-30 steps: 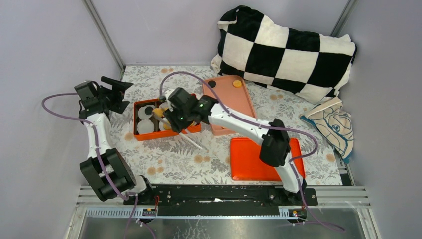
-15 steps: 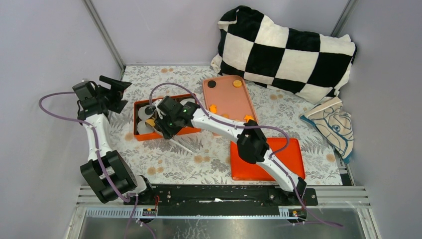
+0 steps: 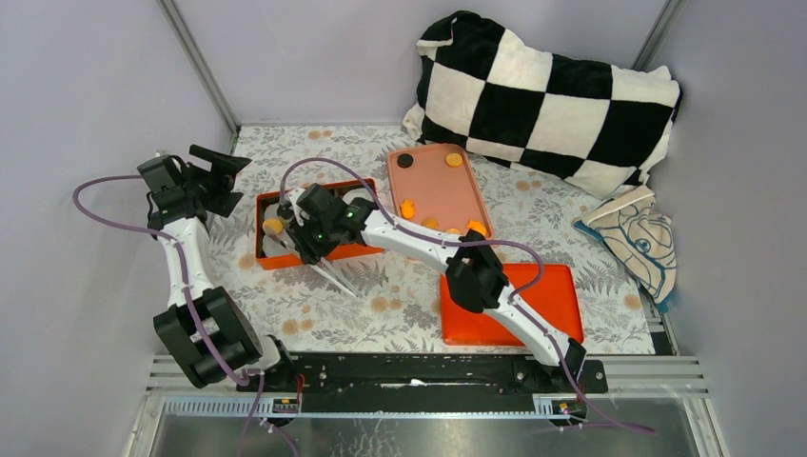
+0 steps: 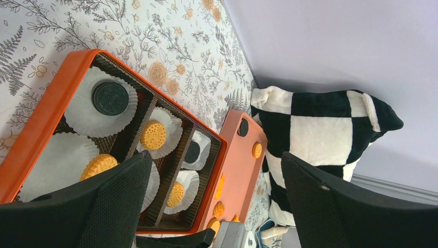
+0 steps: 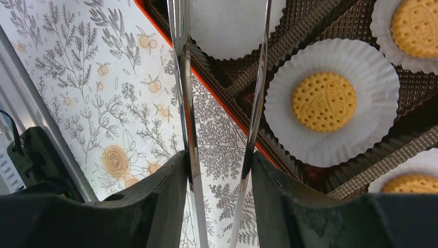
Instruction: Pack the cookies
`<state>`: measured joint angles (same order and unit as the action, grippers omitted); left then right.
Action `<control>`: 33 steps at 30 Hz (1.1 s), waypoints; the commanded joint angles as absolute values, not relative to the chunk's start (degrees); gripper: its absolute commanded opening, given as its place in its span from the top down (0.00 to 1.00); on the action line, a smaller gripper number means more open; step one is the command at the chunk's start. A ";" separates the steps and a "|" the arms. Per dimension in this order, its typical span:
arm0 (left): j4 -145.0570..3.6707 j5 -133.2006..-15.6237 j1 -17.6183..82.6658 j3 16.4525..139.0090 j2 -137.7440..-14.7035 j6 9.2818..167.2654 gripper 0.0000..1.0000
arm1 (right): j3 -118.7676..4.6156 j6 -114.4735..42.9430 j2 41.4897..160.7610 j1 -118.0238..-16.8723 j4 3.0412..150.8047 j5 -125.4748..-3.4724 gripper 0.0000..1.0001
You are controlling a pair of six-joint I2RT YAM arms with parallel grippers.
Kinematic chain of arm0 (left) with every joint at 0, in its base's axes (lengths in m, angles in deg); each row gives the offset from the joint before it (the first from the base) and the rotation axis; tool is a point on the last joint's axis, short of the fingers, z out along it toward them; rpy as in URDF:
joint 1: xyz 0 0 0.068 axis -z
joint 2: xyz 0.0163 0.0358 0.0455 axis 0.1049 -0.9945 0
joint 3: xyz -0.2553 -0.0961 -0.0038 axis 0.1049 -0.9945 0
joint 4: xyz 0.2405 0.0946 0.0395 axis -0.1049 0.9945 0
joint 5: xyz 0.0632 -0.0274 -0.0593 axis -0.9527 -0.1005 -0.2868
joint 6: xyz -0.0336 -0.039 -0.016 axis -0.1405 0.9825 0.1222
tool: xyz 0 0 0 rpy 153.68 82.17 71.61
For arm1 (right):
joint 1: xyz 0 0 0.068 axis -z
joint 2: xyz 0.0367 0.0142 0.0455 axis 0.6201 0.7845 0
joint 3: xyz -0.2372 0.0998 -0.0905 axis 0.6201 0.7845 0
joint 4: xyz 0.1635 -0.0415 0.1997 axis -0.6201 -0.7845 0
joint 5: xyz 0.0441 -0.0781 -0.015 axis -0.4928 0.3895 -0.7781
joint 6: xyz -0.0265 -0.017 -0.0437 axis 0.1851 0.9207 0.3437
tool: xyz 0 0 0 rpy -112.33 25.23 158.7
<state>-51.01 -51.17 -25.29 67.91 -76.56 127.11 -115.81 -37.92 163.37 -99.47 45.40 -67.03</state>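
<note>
My right gripper [image 3: 306,240] [image 5: 219,160] is shut on metal tongs [image 5: 184,77], whose two arms run up between its fingers. In the top view, the tongs' tips hold an orange cookie [image 3: 273,226] over the left end of the orange box [image 3: 276,259]. The tips are out of the right wrist view. White liners in the box hold cookies, orange [image 4: 154,135] [image 5: 324,101] and black [image 4: 110,98]. Several more cookies [image 3: 407,207] lie on the pink tray [image 3: 442,186]. My left gripper [image 3: 214,176] [image 4: 217,157] hangs open left of the box, holding nothing.
An orange lid [image 3: 552,305] lies at the front right, partly under the right arm. A black-and-white checkered pillow [image 3: 547,95] fills the back right, and a printed cloth [image 3: 636,238] lies at the right edge. Grey walls close in on the left and back.
The right arm has moved a little left and down, carrying the orange cookie in the tongs over the box's left end. The left arm has barely moved.
</note>
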 commanded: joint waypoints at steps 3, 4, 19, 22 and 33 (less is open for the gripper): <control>-50.92 -51.48 -25.82 68.16 -77.26 125.74 0.01 | -114.43 -38.87 164.10 -99.23 50.25 -67.26 0.45; -50.90 -51.47 -25.81 68.12 -77.27 125.66 0.01 | -113.67 -38.81 163.88 -99.23 50.49 -66.97 0.44; -51.08 -51.13 -25.90 68.10 -77.27 125.56 0.01 | -108.90 -38.70 162.96 -99.23 51.21 -64.14 0.39; -51.24 -50.96 -25.92 67.80 -77.36 125.65 0.01 | -106.11 -38.91 161.78 -99.23 52.21 -64.17 0.57; -51.00 -52.06 -25.44 66.65 -74.18 125.50 0.02 | -80.63 -38.59 139.42 -99.23 58.80 -60.04 0.83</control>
